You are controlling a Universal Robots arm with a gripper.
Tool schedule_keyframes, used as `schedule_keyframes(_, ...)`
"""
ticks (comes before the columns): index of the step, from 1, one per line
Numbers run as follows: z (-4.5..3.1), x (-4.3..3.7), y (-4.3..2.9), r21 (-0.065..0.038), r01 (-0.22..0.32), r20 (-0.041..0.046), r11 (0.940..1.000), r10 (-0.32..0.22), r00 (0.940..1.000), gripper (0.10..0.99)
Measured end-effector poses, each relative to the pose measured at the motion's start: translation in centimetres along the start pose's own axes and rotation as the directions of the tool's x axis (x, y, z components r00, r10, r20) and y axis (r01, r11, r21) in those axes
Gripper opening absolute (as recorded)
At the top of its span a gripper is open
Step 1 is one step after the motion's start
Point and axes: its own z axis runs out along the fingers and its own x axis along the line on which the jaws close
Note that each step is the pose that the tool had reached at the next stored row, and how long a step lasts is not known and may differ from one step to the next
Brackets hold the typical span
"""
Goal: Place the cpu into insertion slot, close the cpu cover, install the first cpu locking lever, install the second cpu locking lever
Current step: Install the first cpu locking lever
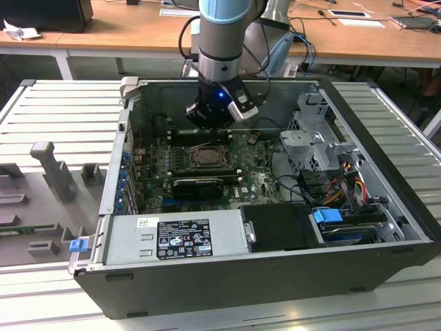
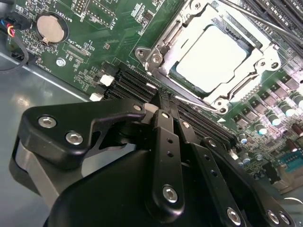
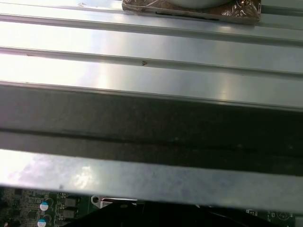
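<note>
The cpu (image 2: 213, 54), a pale silver square, lies in the insertion slot (image 1: 207, 157) on the green board inside the open computer case. The silvery cpu cover (image 2: 191, 16) lies flat around the chip. One thin metal locking lever (image 2: 199, 100) runs along the socket's edge closest to the fingers, and another (image 2: 265, 21) runs along the opposite edge. In the second wrist view my gripper (image 2: 169, 106) has its black fingers pressed together, their tips right at the nearer lever and socket edge. In the exterior view the gripper (image 1: 210, 131) hangs just behind the socket.
Black memory slots (image 2: 135, 85) and a coin battery (image 2: 49, 28) flank the socket. A long black card (image 1: 198, 185), power supply (image 1: 179, 234) and drive cage (image 1: 313, 131) crowd the case. The case wall (image 3: 151, 127) and ribbed metal table (image 1: 62, 110) surround it.
</note>
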Motion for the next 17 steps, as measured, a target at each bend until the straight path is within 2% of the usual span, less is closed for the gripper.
schedule_keyframes(9,0.57,-0.22,-0.17,0.001,0.001,-0.0002,1.0,-0.001,1.0,0.106)
schedule_keyframes(17,0.95,-0.23,-0.21,0.01,0.001,-0.001,1.0,-0.001,1.0,0.106)
